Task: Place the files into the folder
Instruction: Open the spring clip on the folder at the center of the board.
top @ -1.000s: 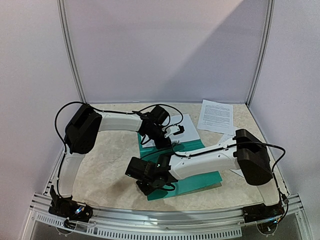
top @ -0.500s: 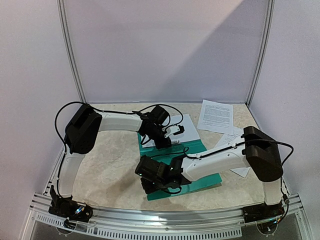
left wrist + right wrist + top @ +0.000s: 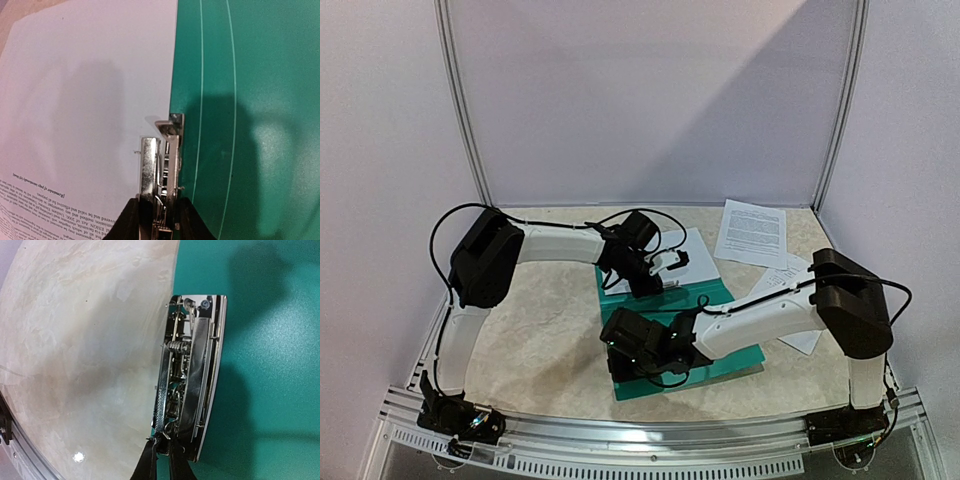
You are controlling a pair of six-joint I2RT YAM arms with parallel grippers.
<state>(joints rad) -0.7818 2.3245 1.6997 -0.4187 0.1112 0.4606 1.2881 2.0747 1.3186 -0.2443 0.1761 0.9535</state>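
A teal folder [image 3: 728, 362] lies open and flat in the middle of a marbled table [image 3: 540, 310], between two robot arms. One printed sheet [image 3: 90, 100] lies over the folder's far end, its edge running alongside a metal fitting, the far clip [image 3: 161, 165]. The left gripper [image 3: 159, 217] is clamped on that clip — its dark fingers press against either side of the metal. At the left edge of the folder's near half sits another fitting, the near clip [image 3: 190, 375], right where teal meets table. The right gripper [image 3: 162, 452] is pinched almost fully together on the lower tip of this clip's lever. Two more pages lie on the table to the right — a second sheet [image 3: 752, 232] near the back wall, and a third sheet [image 3: 786, 270] partly hidden under the right arm.
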